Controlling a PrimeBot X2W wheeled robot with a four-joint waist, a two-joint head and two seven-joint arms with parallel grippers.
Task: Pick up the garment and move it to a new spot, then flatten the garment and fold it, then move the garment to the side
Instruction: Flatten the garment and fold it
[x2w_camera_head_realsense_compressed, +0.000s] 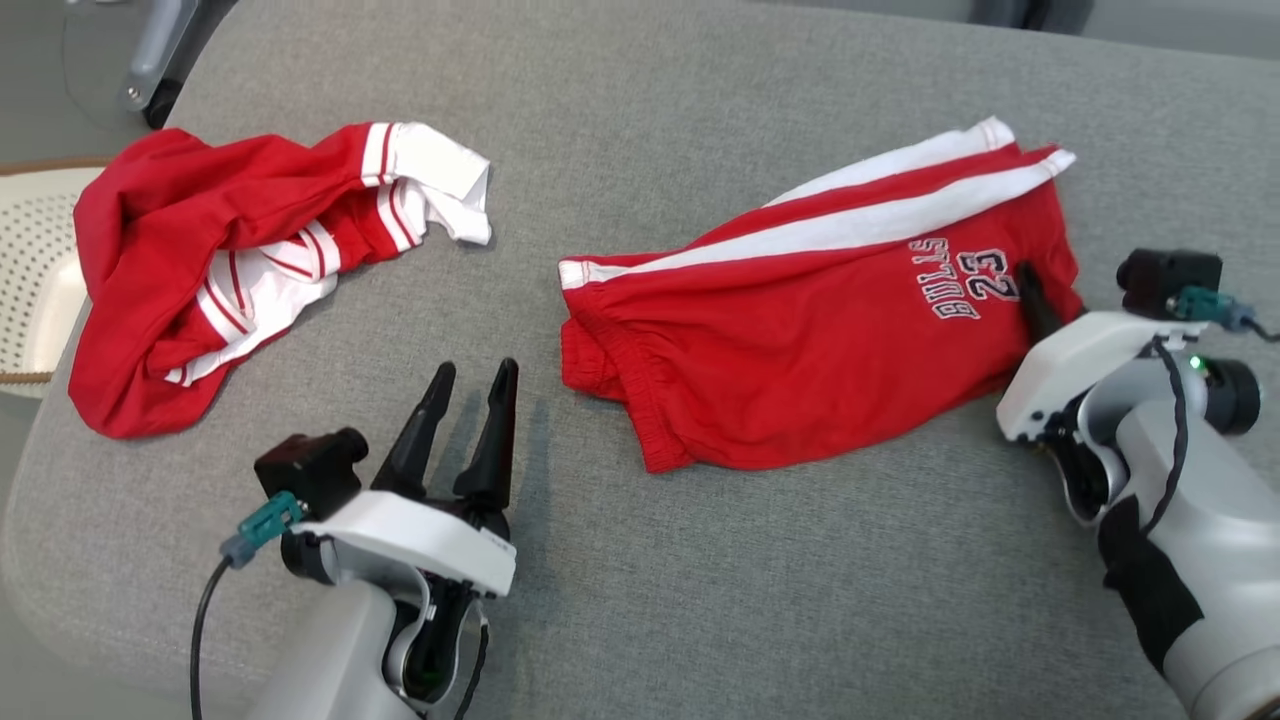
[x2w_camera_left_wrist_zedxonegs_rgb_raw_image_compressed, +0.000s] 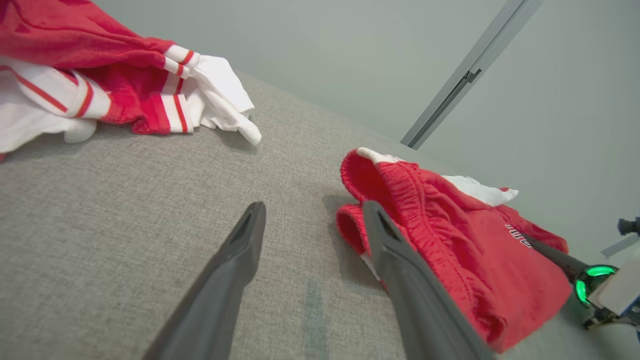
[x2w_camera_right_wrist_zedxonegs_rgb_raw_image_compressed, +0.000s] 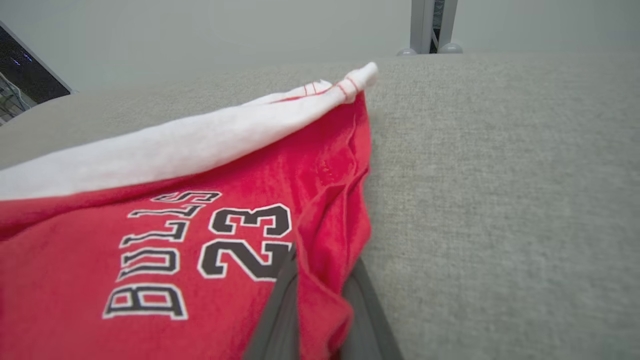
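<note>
The garment, red shorts (x2w_camera_head_realsense_compressed: 800, 330) with white side stripes and "BULLS 23" print, lies folded at the centre-right of the grey padded surface. My right gripper (x2w_camera_head_realsense_compressed: 1028, 285) is at its right edge, beside the print. In the right wrist view that gripper (x2w_camera_right_wrist_zedxonegs_rgb_raw_image_compressed: 325, 260) is shut on a fold of the red fabric (x2w_camera_right_wrist_zedxonegs_rgb_raw_image_compressed: 150, 240) pinched between its fingers. My left gripper (x2w_camera_head_realsense_compressed: 477, 368) stands open over bare surface, just left of the shorts' waistband. In the left wrist view its fingers (x2w_camera_left_wrist_zedxonegs_rgb_raw_image_compressed: 314, 206) frame bare surface, with the waistband (x2w_camera_left_wrist_zedxonegs_rgb_raw_image_compressed: 400, 200) close on the right.
A crumpled red and white jersey (x2w_camera_head_realsense_compressed: 240, 260) lies at the far left of the grey surface (x2w_camera_head_realsense_compressed: 700, 580). A white perforated basket (x2w_camera_head_realsense_compressed: 30, 270) sits past the left edge. A grey post (x2w_camera_head_realsense_compressed: 160, 60) stands at the back left corner.
</note>
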